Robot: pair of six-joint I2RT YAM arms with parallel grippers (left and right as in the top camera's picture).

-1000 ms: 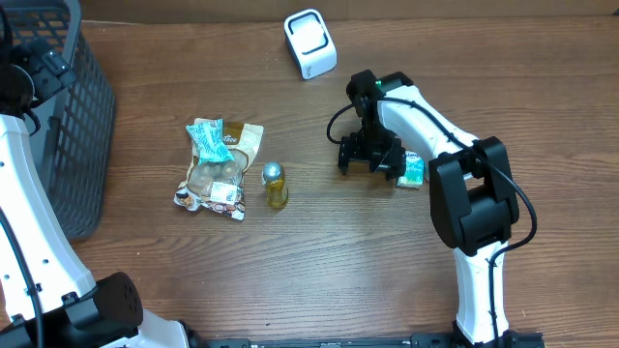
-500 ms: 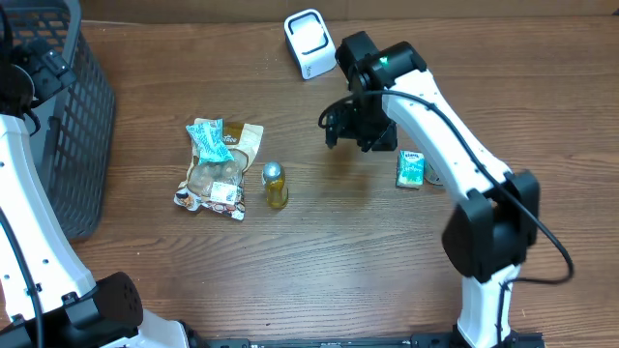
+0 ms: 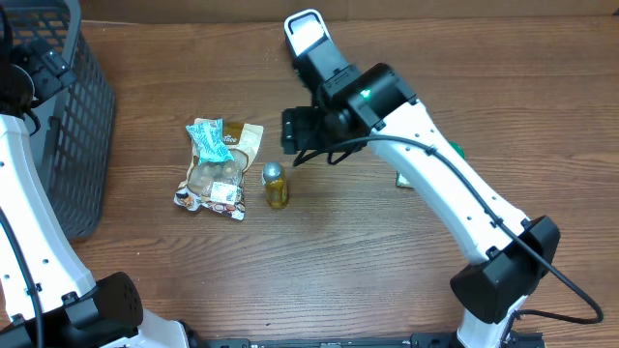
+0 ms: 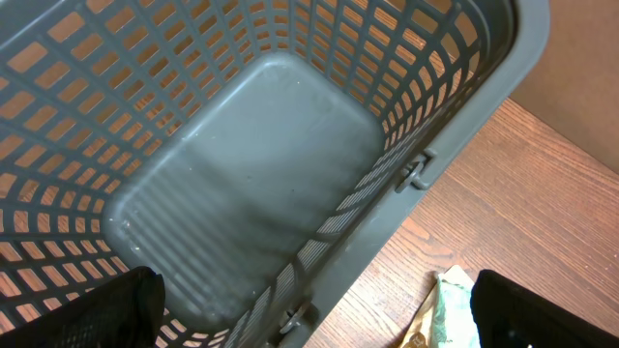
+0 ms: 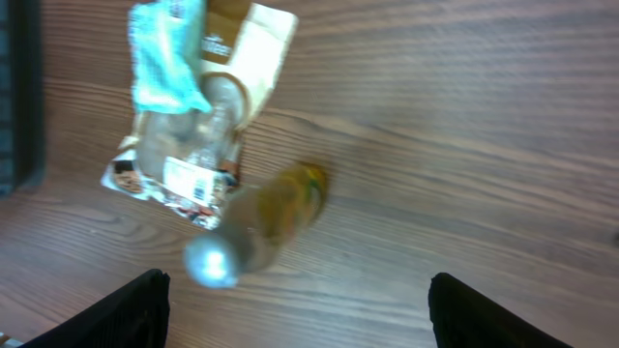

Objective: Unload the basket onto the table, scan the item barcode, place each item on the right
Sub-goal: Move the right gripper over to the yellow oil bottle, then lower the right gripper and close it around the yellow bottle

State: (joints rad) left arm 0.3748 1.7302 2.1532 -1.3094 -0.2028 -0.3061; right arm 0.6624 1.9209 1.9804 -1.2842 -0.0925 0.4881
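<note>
— Item: bottle [image 3: 276, 185], placed at the centre of the overhead frame, just right of the snack bag [image 3: 218, 169]. Handling?
— Judged light, rigid, probably slippery; best gripped across the body. Right gripper [image 5: 295, 295]: spread wide, nothing held.

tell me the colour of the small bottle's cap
Silver; the bottle cap shows best in the overhead view.

Your table [image 3: 338, 261] was brown w/ wood grain. Basket [image 3: 77, 145] was dk grey w/ lattice walls. You had a yellow bottle [image 3: 276, 186] w/ silver cap, a tan & clear snack bag [image 3: 218, 179] w/ white label, teal packet [image 3: 211, 141], white scanner [image 3: 305, 29]. Right arm [image 3: 435, 174] was white & blk.
</note>
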